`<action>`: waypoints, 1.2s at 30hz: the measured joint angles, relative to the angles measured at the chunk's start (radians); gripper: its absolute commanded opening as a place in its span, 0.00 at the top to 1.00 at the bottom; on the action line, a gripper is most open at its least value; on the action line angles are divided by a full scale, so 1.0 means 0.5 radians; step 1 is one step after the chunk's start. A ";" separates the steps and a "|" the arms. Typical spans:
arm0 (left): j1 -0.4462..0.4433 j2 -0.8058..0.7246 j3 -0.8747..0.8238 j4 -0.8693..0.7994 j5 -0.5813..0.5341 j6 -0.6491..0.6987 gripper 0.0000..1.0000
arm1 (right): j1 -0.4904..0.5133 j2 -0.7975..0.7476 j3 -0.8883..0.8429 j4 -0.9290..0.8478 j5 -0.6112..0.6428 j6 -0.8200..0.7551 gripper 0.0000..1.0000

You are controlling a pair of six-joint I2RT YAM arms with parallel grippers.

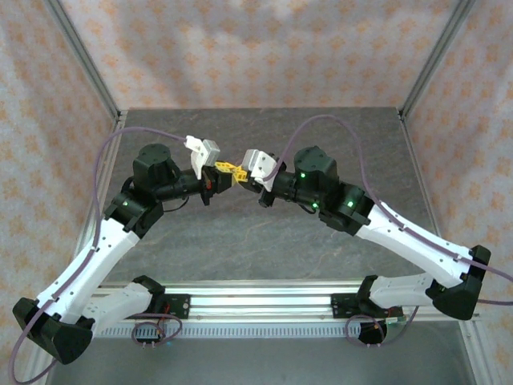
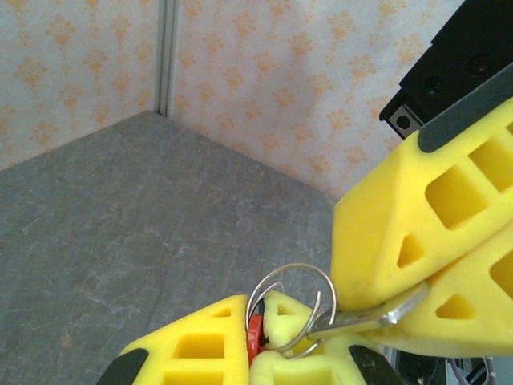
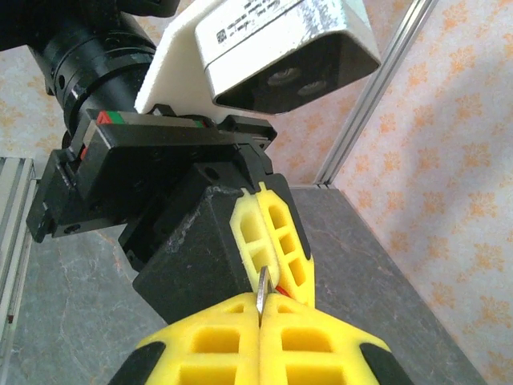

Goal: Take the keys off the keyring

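Both grippers meet tip to tip above the middle of the table. My left gripper (image 1: 220, 168) (image 2: 256, 322) is shut on the keyring, whose bright red tag (image 2: 255, 336) is wedged between its yellow fingers. A thin wire ring (image 2: 296, 265) loops up out of that grip. The small silvery key (image 2: 364, 320) hangs on the wire, and my right gripper (image 1: 240, 178) (image 3: 259, 318) is shut on it. In the right wrist view the key's edge (image 3: 263, 285) sticks up from between my fingers, with the left gripper's fingers (image 3: 253, 229) just beyond and a sliver of red tag (image 3: 283, 290) showing.
The grey stone-patterned table (image 1: 240, 241) lies below both arms. Patterned walls with metal corner posts (image 1: 84, 60) close in the back and sides. An aluminium rail (image 1: 256, 301) carrying the arm bases runs along the near edge.
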 measured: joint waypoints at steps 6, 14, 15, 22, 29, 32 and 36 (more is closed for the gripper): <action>-0.001 -0.034 -0.034 0.016 -0.032 -0.006 1.00 | 0.000 0.000 -0.018 0.042 -0.014 0.037 1.00; -0.001 -0.048 -0.079 0.040 -0.071 -0.048 1.00 | 0.000 0.048 -0.040 0.082 -0.027 0.120 1.00; -0.001 -0.048 -0.079 0.040 -0.072 -0.048 1.00 | 0.000 0.054 -0.037 0.082 -0.028 0.125 1.00; 0.013 -0.048 -0.087 0.022 -0.162 -0.046 1.00 | -0.022 0.159 0.050 0.053 -0.062 0.179 1.00; 0.012 -0.053 -0.101 -0.015 -0.237 -0.041 0.88 | -0.032 0.176 0.043 0.062 -0.026 0.294 1.00; 0.012 -0.078 -0.137 0.005 -0.297 -0.037 0.76 | -0.032 0.150 0.014 0.110 -0.008 0.385 1.00; 0.011 -0.104 -0.202 0.094 -0.393 -0.047 0.63 | -0.040 0.135 -0.037 0.187 0.030 0.533 1.00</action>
